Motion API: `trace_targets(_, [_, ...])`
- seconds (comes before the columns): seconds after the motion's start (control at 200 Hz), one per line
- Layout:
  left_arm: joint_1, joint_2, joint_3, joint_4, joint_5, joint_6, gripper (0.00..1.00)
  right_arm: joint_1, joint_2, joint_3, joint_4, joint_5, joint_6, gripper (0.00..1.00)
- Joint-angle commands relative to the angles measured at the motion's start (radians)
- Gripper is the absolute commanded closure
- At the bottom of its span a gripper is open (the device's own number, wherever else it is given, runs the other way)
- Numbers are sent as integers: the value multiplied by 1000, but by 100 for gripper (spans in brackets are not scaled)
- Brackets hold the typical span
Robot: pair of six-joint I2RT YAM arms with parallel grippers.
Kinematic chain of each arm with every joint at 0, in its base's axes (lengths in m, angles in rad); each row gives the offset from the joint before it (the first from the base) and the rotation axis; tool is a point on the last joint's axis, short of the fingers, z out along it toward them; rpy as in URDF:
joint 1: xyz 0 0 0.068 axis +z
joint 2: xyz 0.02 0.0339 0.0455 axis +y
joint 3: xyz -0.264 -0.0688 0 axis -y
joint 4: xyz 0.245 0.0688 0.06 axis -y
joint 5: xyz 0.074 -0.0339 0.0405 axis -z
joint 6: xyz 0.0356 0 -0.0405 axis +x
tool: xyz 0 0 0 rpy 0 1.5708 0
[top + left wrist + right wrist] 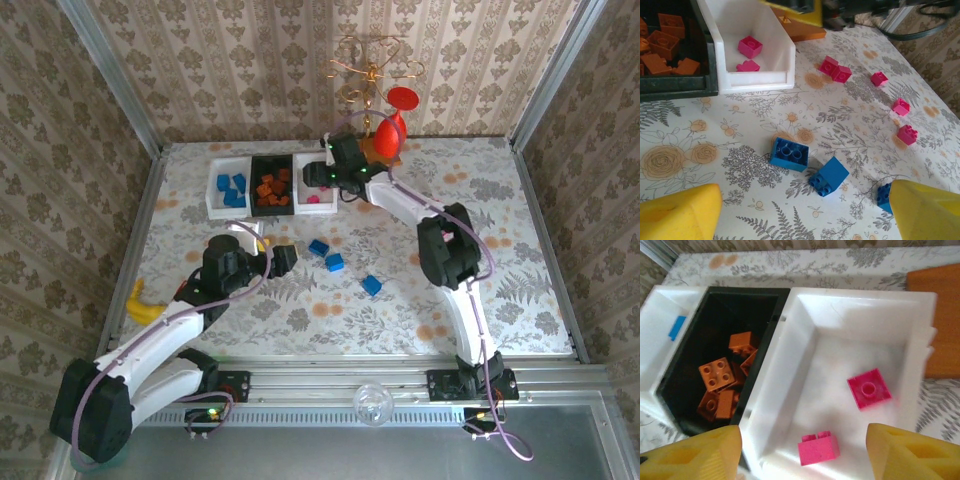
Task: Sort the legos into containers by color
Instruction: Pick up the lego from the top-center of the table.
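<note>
Hanging wide open and empty, the left gripper [802,215] has blue legos [790,154] ahead of it; a skewed close could flick one away (one lies on its side). Beyond, the right gripper [801,452], parted and empty, hovers over the white bin [920,340] and its magenta bricks [869,389]; the left wrist view adds loose ones [835,70] outside.

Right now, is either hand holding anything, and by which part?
Nothing is held. The right hand is open over the white bin, two magenta bricks loose inside. The left hand is open facing blue bricks on the table.
</note>
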Motion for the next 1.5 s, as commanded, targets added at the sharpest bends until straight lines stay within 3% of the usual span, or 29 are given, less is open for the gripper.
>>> trace_targets(0.0, [-20, 16, 6, 31, 32, -6, 12, -14, -205, -165, 54, 12, -48, 29])
trace_targets(0.25, [-122, 114, 43, 146, 78, 60, 12, -89, -523, -602, 56, 146, -84, 24])
trace_targets(0.445, [-172, 225, 95, 193, 91, 78, 12, -208, -587, -781, 80, 172, -42, 22])
trace_targets(0.625, [-184, 287, 121, 211, 103, 72, 13, -231, -463, -715, 55, 246, -21, 21])
trace_targets(0.795, [-186, 275, 112, 200, 89, 69, 13, -225, -318, -612, 76, 196, 13, 21])
trace_targets(1.025, [-185, 231, 102, 157, 51, 82, 13, -221, -153, -470, 41, 221, 34, 23])
trace_targets(1.245, [-186, 228, 99, 155, 40, 82, 13, -223, -60, -358, -29, 236, 34, 30])
trace_targets(1.495, [-185, 216, 85, 158, 29, 80, 13, -231, -26, -311, -66, 221, 35, 47])
